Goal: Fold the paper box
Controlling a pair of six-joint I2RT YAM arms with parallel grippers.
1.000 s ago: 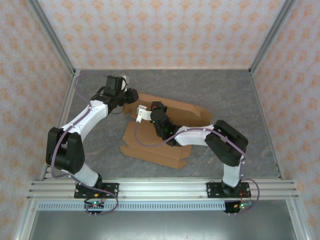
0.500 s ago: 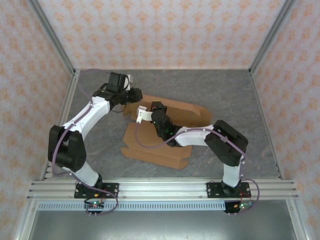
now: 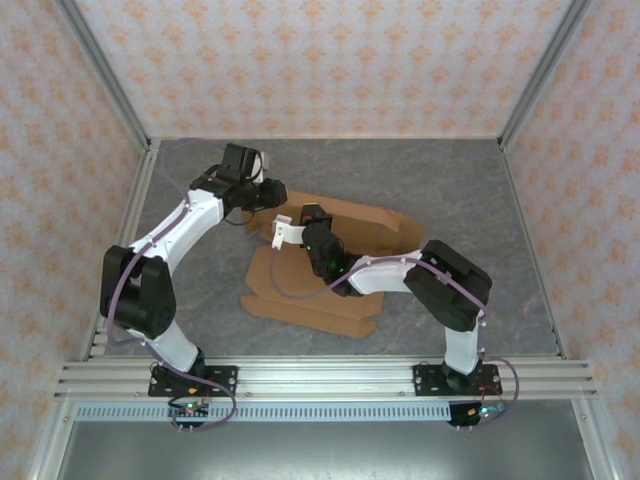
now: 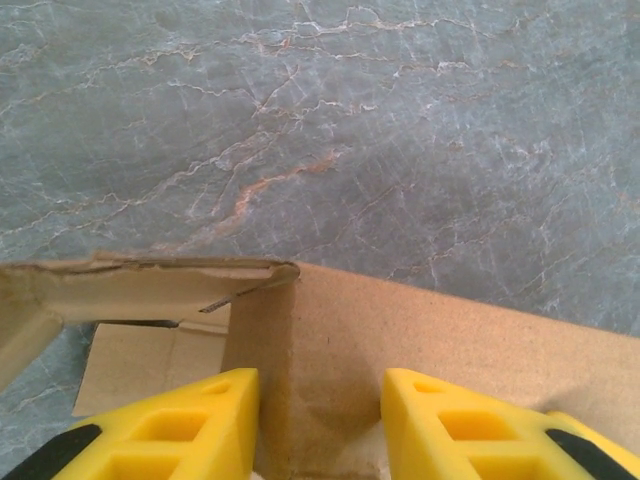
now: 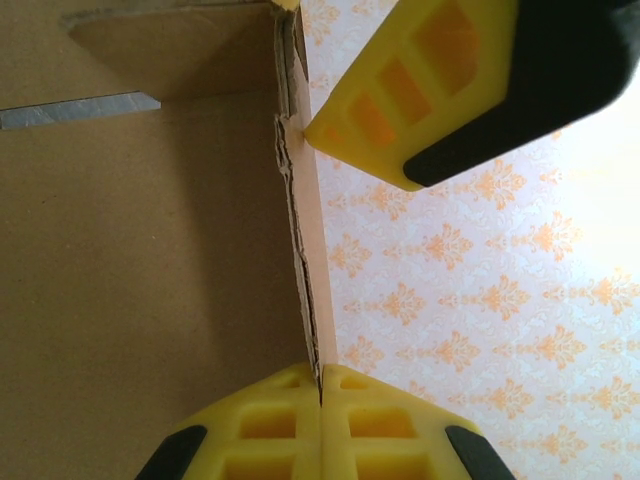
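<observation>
The paper box (image 3: 320,305) is brown cardboard, half formed, lying mid-table with walls raised at its back. My left gripper (image 3: 268,194) is at the box's back-left corner. In the left wrist view its jaws (image 4: 320,420) stand apart astride a folded corner of the box wall (image 4: 450,340), with a gap on the right side. My right gripper (image 3: 305,218) reaches over the box from the right. Its fingers (image 5: 321,375) are shut on the thin upper edge of a raised wall (image 5: 150,250). A yellow finger of the left gripper (image 5: 400,100) hangs just above that edge.
Grey marbled table (image 3: 450,180) lies around the box, with patterned walls at the back and sides. A metal rail (image 3: 320,375) runs along the near edge. The right arm's elbow (image 3: 455,285) sits right of the box.
My left gripper has shifted a little right, closer onto the box's back-left corner. The right gripper keeps its grip on the wall and has hardly moved.
</observation>
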